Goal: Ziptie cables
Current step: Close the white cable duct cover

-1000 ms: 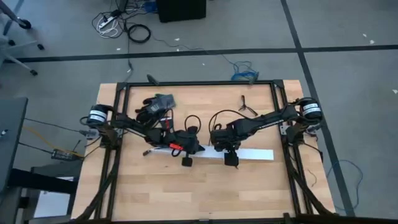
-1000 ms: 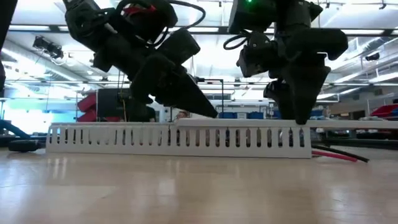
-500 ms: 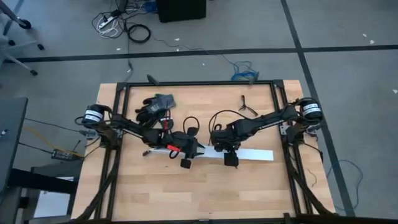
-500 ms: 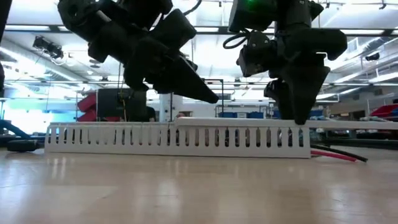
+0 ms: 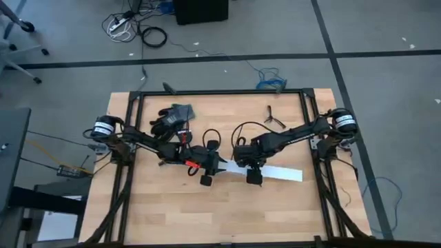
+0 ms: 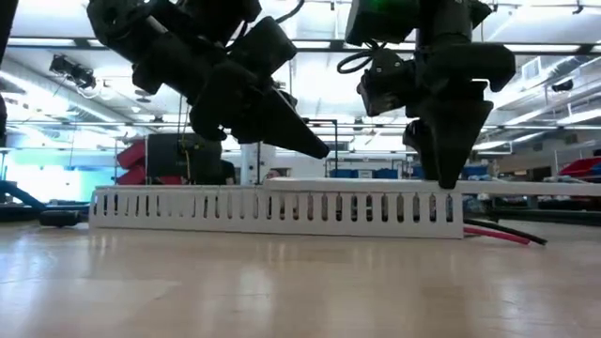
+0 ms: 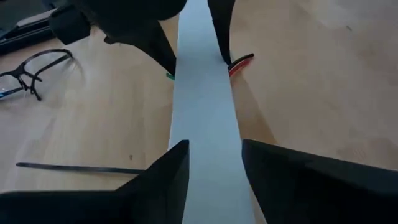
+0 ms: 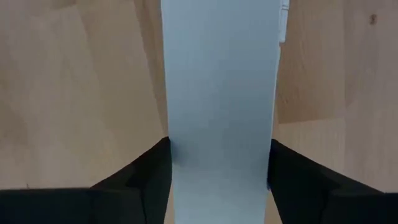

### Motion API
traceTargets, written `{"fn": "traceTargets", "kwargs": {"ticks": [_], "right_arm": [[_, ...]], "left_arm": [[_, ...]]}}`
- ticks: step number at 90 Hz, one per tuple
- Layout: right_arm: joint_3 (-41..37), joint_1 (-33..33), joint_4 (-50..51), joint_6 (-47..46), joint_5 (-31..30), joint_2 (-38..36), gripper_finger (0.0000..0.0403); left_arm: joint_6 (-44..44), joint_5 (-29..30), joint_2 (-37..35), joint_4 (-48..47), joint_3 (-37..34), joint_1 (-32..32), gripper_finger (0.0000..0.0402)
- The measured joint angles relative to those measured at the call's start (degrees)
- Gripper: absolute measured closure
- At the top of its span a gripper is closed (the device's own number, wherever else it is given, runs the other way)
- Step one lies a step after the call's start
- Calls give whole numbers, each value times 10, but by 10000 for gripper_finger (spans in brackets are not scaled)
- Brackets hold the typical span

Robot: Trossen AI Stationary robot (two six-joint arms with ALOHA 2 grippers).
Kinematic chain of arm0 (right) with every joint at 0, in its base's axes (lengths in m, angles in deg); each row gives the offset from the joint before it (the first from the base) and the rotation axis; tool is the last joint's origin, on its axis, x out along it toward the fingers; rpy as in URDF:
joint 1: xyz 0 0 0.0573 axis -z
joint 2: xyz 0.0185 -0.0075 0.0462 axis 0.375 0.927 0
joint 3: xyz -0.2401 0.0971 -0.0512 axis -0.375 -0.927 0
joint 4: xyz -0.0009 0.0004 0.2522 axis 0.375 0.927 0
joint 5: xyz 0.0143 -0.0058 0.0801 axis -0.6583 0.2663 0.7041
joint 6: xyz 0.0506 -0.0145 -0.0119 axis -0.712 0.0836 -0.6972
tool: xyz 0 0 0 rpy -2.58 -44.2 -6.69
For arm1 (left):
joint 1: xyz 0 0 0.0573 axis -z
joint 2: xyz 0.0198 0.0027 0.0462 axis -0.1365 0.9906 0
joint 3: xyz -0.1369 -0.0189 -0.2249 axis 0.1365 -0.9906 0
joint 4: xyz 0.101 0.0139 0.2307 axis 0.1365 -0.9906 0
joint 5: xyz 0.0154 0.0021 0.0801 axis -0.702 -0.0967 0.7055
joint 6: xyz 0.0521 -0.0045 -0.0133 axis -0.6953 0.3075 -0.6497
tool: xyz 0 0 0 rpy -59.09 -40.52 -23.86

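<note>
The wooden counter (image 5: 172, 213) carries a white slotted channel (image 5: 275, 171) mid-counter, a glove (image 5: 172, 116) near its far-left corner, and a ziptie (image 7: 81, 168).

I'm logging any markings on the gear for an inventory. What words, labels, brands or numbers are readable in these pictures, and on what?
None can be read.
White channel: its cover is plain in both wrist views, no print.
Left gripper and right gripper: plain dark fingers, no marking visible.
Round silver parts at the arm bases: any label is too small to read.
Room beyond the table, low view: any signs are too blurred to read.
</note>
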Motion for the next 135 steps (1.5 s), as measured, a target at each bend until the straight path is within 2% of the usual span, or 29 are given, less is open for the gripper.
{"fn": "traceTargets", "kwargs": {"ticks": [10,21,44,69,85,105,114,135], "right_arm": [[0,-5,0,1,-8,0,186],[0,-7,-1,2,-9,0,187],[0,-8,0,3,-8,-1,183],[0,-8,0,8,-6,-1,186],[0,-8,0,8,-6,-1,186],[0,-8,1,5,-2,0,184],[0,-8,3,4,2,0,185],[0,-3,5,-5,12,0,186]], "left_arm": [[0,9,0,0,0,0,259],[6,61,0,-12,0,0,259],[34,72,-53,-142,0,-16,259],[30,100,-116,-221,0,-39,261],[44,55,-90,-219,-22,-71,282],[44,20,-50,-169,-33,-78,307],[43,19,-34,-146,-33,-79,312],[47,-28,-7,-121,-32,-79,315]]}}
